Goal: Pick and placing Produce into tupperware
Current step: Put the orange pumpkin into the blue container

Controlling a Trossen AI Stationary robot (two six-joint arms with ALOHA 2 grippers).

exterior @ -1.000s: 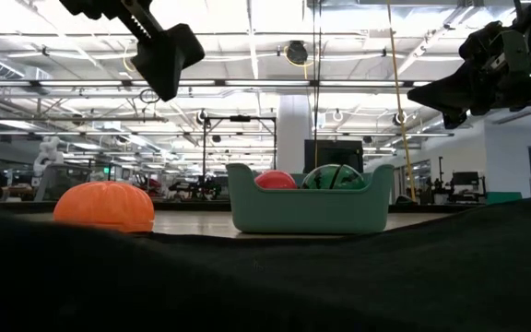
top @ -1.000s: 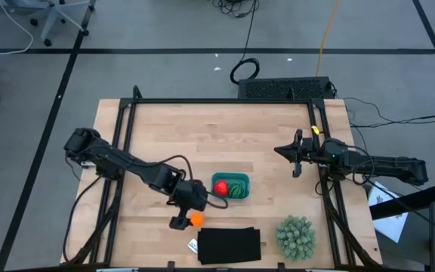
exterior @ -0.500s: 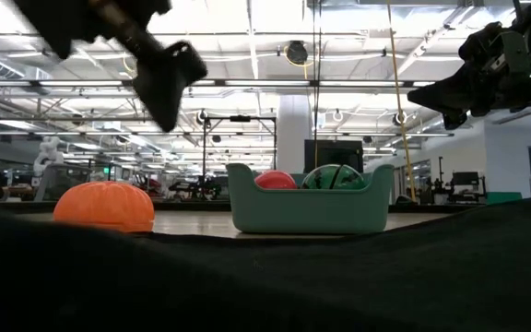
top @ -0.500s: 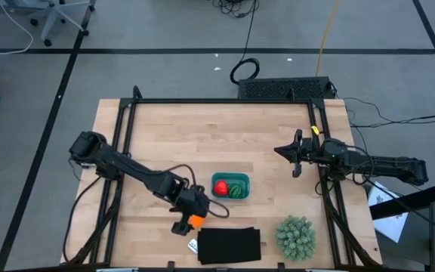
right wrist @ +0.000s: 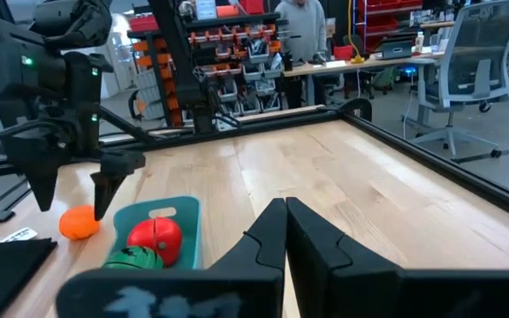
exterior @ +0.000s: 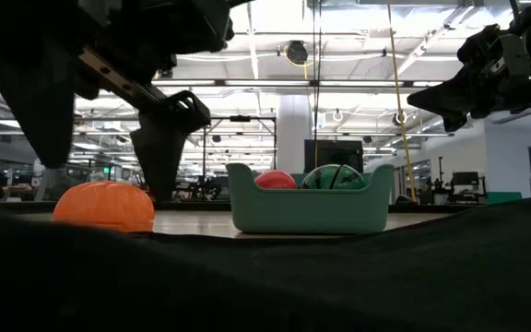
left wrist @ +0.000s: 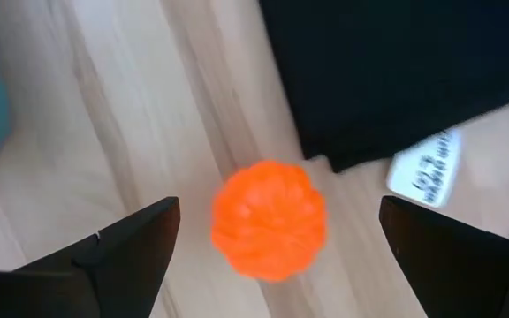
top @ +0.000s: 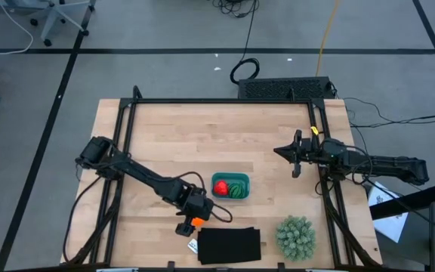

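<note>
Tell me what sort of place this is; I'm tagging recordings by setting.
Most likely a robotics lab or workshop in a large industrial hall. The right wrist view shows red parts shelving, a workbench and an office chair; the low view shows ceiling light strips.

Black flat mat (top: 229,245) at table's near edge, white label (top: 192,246) beside it, spiky pale-green ball (top: 295,236) nearby

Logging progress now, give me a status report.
Left end effector open, straddling round orange toy fruit on table. Right end effector shut, idle. Red and green fruits in teal plastic tupperware. Nothing blocking.
</note>
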